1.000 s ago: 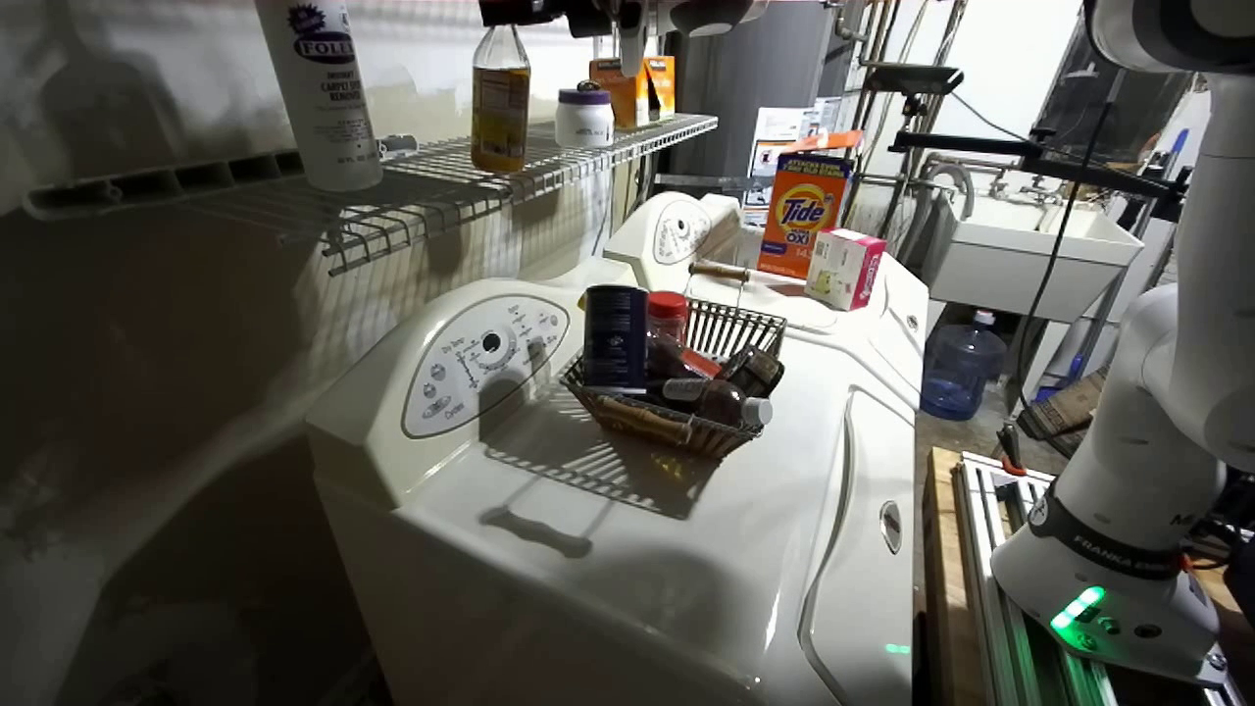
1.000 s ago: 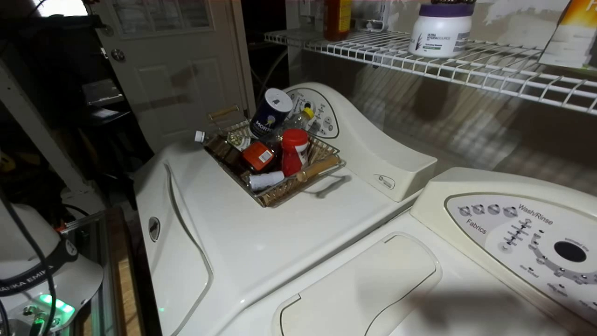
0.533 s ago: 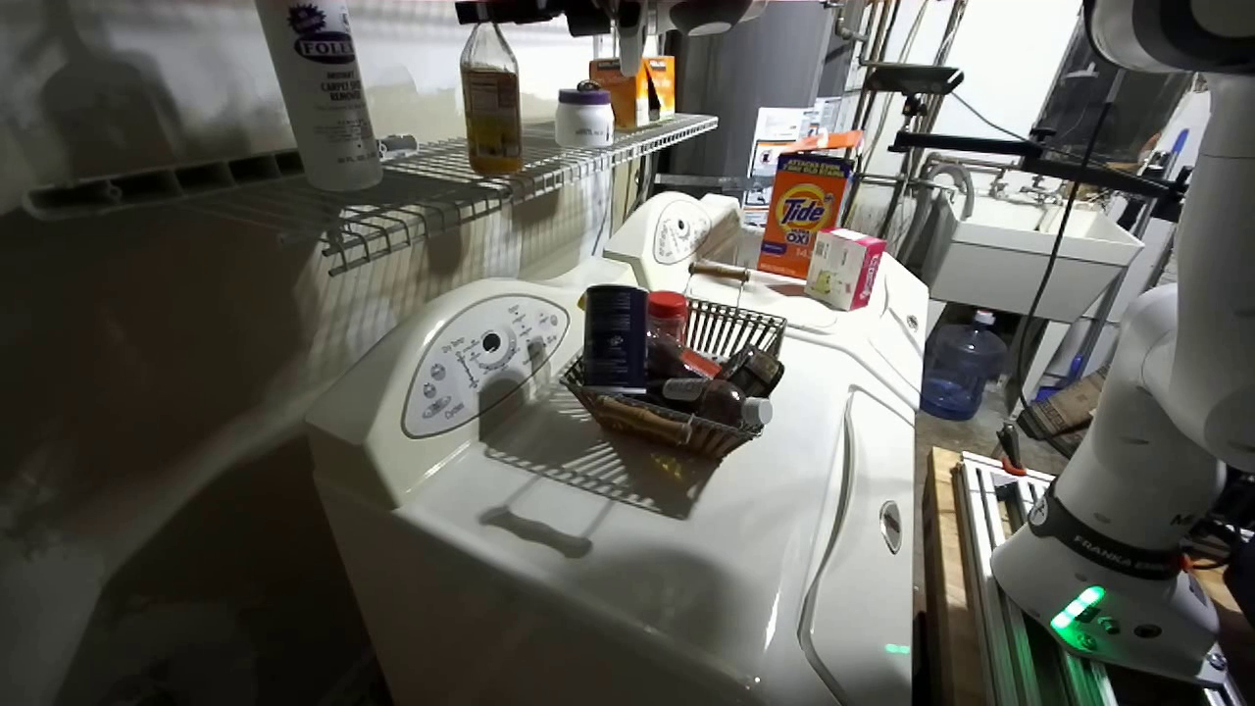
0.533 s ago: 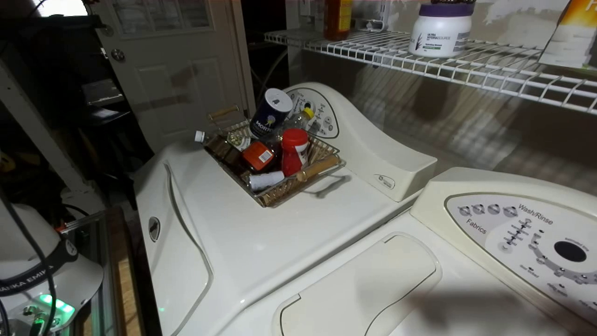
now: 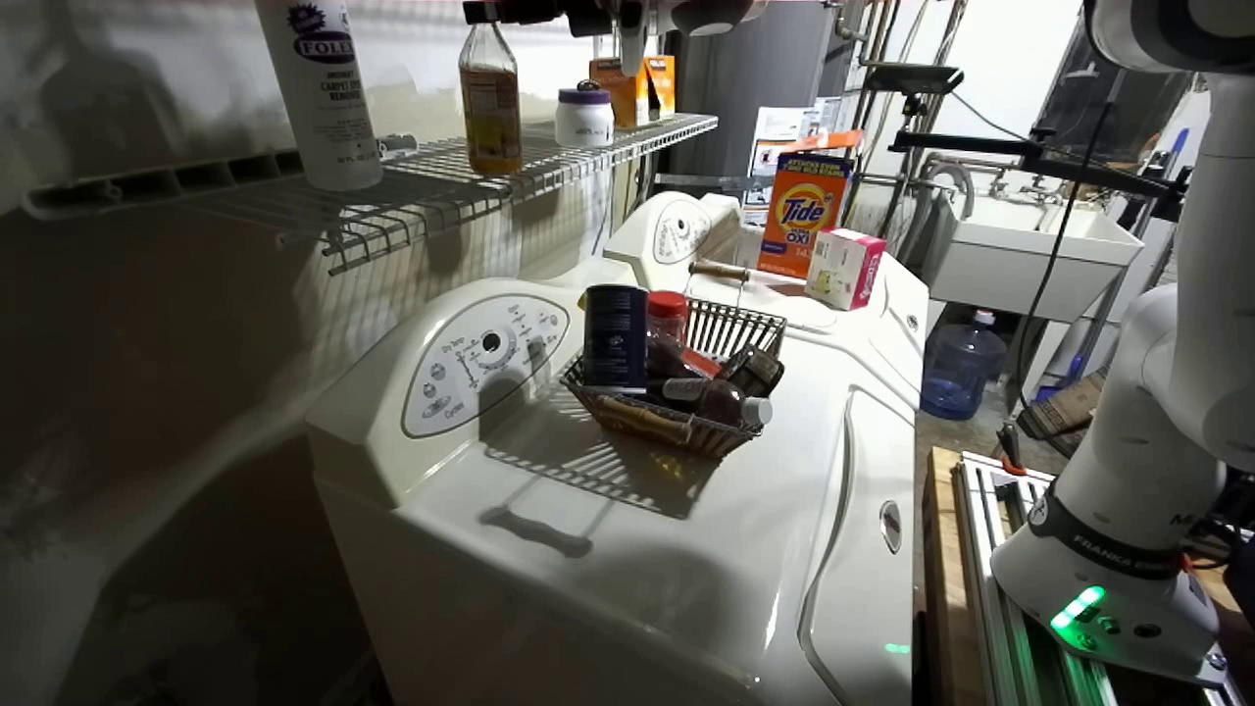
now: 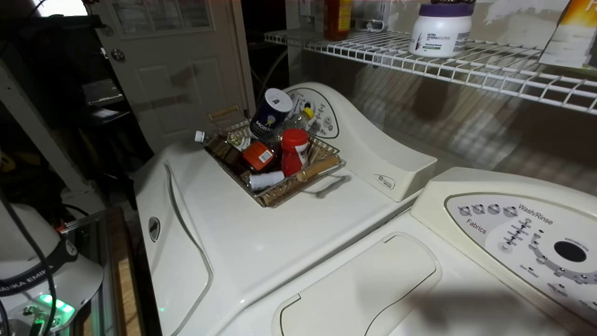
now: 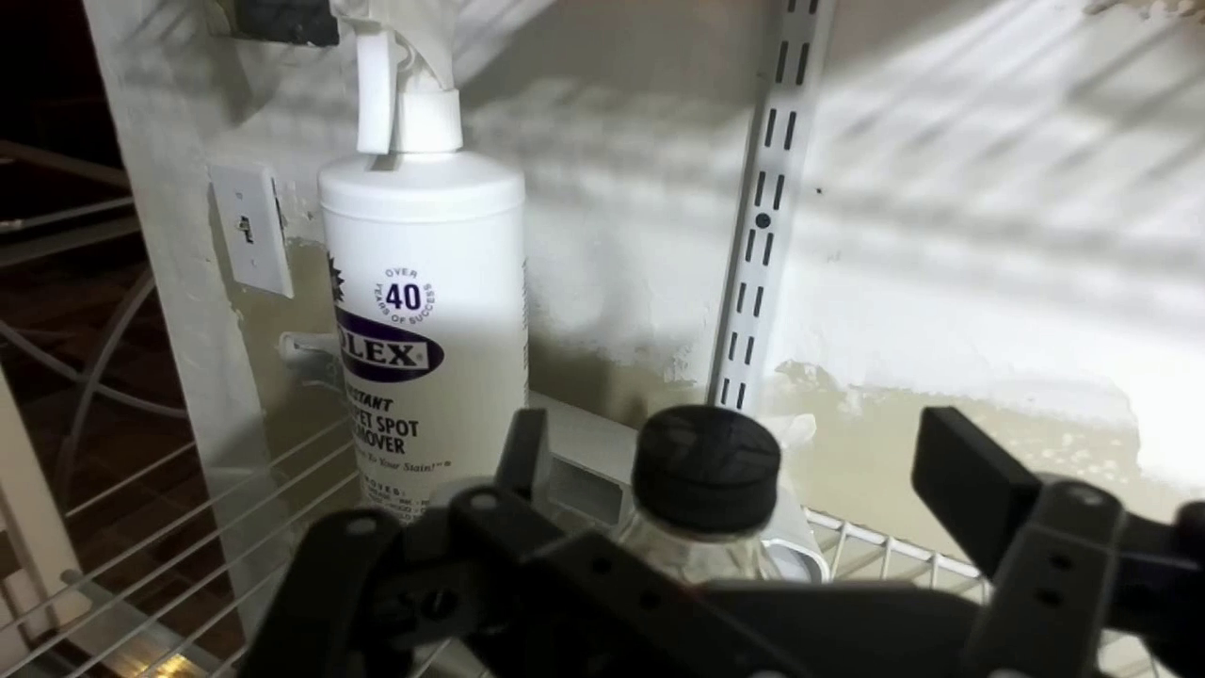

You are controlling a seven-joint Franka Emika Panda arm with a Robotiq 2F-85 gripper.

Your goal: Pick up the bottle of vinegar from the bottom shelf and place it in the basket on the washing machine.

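The bottle of vinegar (image 5: pixel 492 123) stands on the bottom shelf (image 5: pixel 422 211), amber liquid in its lower part and a black cap on top. Only its lower end shows in an exterior view (image 6: pixel 336 21). In the wrist view my gripper (image 7: pixel 739 452) is open, its fingers (image 7: pixel 974 480) wide apart on either side of the bottle's cap (image 7: pixel 706 471), with gaps at both sides. The basket (image 5: pixel 740 333) sits on the washing machine (image 5: pixel 608 608) in both exterior views, filled with several bottles and containers. The bottle's body is mostly hidden behind the gripper in the wrist view.
A white spray bottle (image 7: pixel 433 282) stands close to the left finger on the shelf. A white jar with purple lid (image 6: pixel 440 32) and an orange box (image 5: pixel 620 88) share that shelf. Beside the washing machine is another white machine (image 6: pixel 364 289), with a Tide box (image 5: pixel 802 216).
The gripper has opened, going from closed at the bottle's top to fingers apart. In an exterior view the bottle has shifted slightly left, its top most, and its cap is now uncovered.
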